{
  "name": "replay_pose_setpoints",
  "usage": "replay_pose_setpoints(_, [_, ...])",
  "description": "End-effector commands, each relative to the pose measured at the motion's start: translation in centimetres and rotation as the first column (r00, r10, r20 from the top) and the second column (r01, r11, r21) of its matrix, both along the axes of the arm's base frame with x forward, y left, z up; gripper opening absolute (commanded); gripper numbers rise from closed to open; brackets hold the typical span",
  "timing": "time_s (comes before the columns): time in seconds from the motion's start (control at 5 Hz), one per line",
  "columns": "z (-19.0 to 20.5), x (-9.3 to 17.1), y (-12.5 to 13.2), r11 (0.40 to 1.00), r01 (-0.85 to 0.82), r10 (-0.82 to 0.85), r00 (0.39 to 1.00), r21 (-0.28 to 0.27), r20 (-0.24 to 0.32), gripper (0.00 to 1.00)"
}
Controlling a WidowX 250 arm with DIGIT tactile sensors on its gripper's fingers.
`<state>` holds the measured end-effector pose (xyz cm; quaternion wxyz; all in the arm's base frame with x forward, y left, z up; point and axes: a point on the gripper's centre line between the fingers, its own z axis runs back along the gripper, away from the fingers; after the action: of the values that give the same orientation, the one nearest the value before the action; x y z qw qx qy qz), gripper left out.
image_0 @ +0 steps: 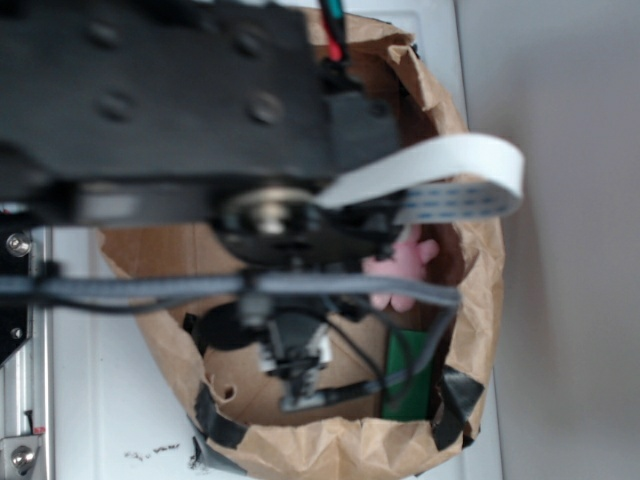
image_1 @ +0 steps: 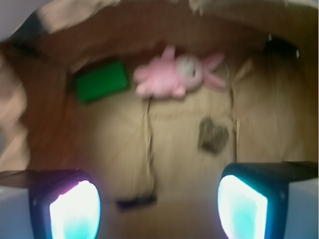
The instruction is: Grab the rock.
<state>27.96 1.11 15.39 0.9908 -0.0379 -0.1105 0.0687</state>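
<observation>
The rock, a small dark mottled lump, lies on the brown paper floor of the bag in the wrist view, right of centre. My gripper hangs above the floor, open, its two glowing fingers wide apart with nothing between them. The rock sits ahead of the right finger, apart from it. In the exterior view the arm covers most of the bag, the gripper reaches down into it, and the rock is hidden.
A pink plush bunny and a green block lie at the far side of the floor; the bunny and the block also show from outside. The paper bag's walls ring the space. A dark tape strip lies between the fingers.
</observation>
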Motion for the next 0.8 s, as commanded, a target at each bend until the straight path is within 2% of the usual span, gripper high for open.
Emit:
replay_pose_setpoints(0.0, [0.2,2.2,3.6,0.998,-0.005,0.008,0.999,-0.065,0.042,1.0])
replay_pose_setpoints(0.2, [-1.4,2.4,4.1,1.0,-0.004,0.005,0.999,-0.028,0.032,1.0])
replay_pose_setpoints(0.4, [-2.8,1.3,5.3,1.0,-0.023,0.023,0.999,-0.009,-0.047,1.0])
replay_pose_setpoints(0.6, [-3.3,0.0,5.6,1.0,-0.011,0.012,0.999,0.008,-0.05,1.0])
